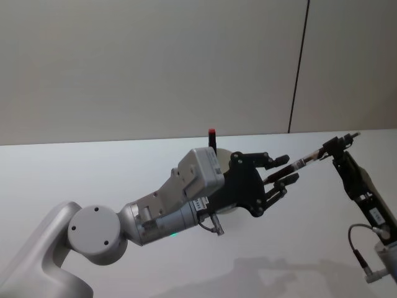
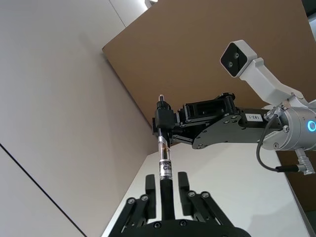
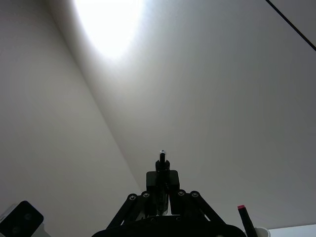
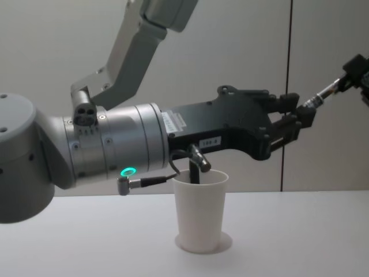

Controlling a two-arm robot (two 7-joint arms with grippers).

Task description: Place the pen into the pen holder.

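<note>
**Pen held between both tools above the cup**

Left tool [image 1: 282, 174] is raised above the tabletop [image 1: 93, 180], reaching toward the right. Its fingers [image 2: 149, 190] are spread on either side of the pen [image 1: 308, 160]; left wrist view shows gaps between pads and barrel, so it is open around the lower end, not clamping. In chest view the left tool [image 4: 297, 118] sits at the pen's [image 4: 323, 92] lower end.

Right tool [image 1: 340, 144] is clamped shut on the pen's upper end, arm coming up from the lower right. Left wrist view shows the right tool [image 2: 164, 121] closed on the barrel, with the pen [image 2: 165, 163] running from there down between the left fingers. Right wrist view: the pen tip [image 3: 161, 157] pokes out past the closed right tool [image 3: 161, 178].

The pen is in the air, tilted, its high end at the right tool, up and to the right of the pen holder.

The pen holder [image 4: 200, 210], a white paper cup, stands upright on the tabletop under the left forearm. A dark red-topped stick [image 1: 212, 139] stands in it already, also seen in the right wrist view [image 3: 245, 220].
</note>
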